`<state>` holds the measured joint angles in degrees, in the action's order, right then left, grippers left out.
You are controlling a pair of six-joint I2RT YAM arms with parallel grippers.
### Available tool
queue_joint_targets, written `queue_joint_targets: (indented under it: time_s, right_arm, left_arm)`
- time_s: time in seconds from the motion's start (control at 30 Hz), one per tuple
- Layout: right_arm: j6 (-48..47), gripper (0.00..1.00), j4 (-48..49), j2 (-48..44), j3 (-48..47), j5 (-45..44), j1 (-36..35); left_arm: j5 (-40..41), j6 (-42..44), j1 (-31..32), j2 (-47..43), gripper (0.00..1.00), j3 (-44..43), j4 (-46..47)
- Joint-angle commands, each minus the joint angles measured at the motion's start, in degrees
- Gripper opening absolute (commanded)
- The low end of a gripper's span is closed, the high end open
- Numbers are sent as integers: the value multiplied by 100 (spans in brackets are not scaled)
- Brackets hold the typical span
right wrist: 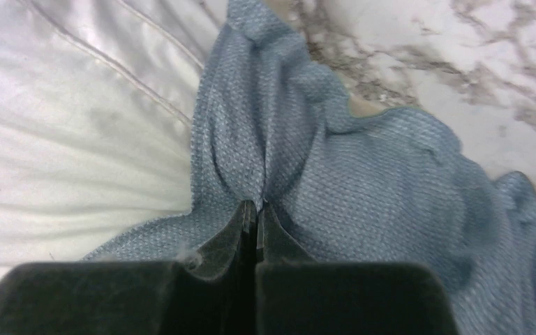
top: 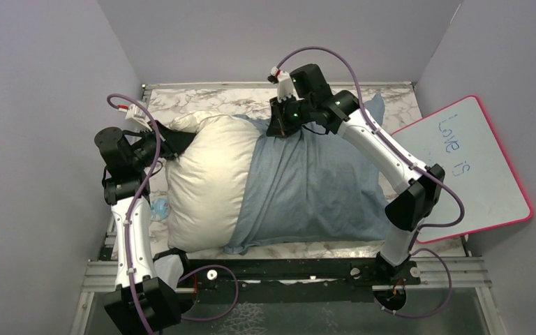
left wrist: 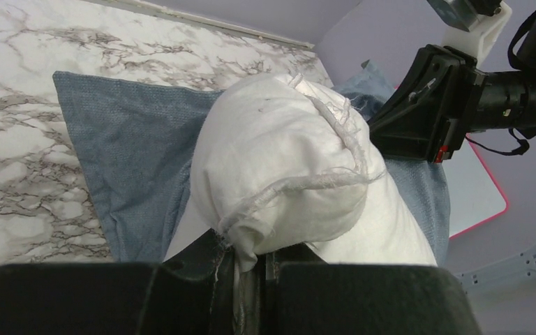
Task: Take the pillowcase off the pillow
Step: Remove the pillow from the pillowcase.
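Note:
The white pillow [top: 209, 181] lies across the marble table, its left half bare. The grey-blue pillowcase [top: 314, 188] covers its right half. My left gripper [top: 169, 143] is shut on the pillow's far-left corner; in the left wrist view that corner [left wrist: 286, 174] bulges above the jaws, with white cloth pinched between them [left wrist: 255, 269]. My right gripper [top: 279, 125] is shut on the pillowcase's open edge at the far side; in the right wrist view blue cloth [right wrist: 363, 174] puckers at the closed jaws [right wrist: 257, 206], beside bare pillow [right wrist: 77, 118].
A pink-rimmed whiteboard [top: 471, 167] with writing leans at the right. Grey walls enclose the table on three sides. A small blue object [top: 159, 207] lies by the pillow's left edge. The black rail [top: 286, 269] runs along the near edge.

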<state>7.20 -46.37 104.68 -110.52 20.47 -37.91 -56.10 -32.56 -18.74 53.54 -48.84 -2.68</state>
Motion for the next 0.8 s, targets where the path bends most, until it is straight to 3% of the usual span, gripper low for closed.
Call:
queue_joint_targets:
  time_s: [0.0,0.1,0.17,0.37,0.47,0.53,0.6,0.67,0.77]
  right_arm:
    - [85,1,-105,-466,147,-1839,-18]
    - [93,1,-125,-588,332,-3379,66]
    - [101,1,-171,-624,471,-3798,291]
    - [48,1,-292,-656,672,-3654,783]
    - [-55,4,-419,-608,412,-2771,778]
    - [-79,16,-463,-645,205,-1860,777]
    - [-6,40,-346,-832,131,-1105,776]
    - [48,57,-69,-1114,231,-450,775]
    - [169,68,222,-1556,515,-467,776]
  left_arm:
    - [-12,158,-32,-208,0,-142,351]
    - [173,369,-28,-213,0,-228,28]
    - [327,540,-31,-212,0,-320,-229]
    - [513,665,-29,-213,0,-359,-387]
    - [566,548,-33,-185,0,-302,-284]
    - [681,459,-33,-158,0,-272,-268]
    - [934,392,-33,-104,0,-294,-405]
    - [1151,386,-33,-1,0,-311,-595]
    - [1252,344,-35,152,0,-286,-726]
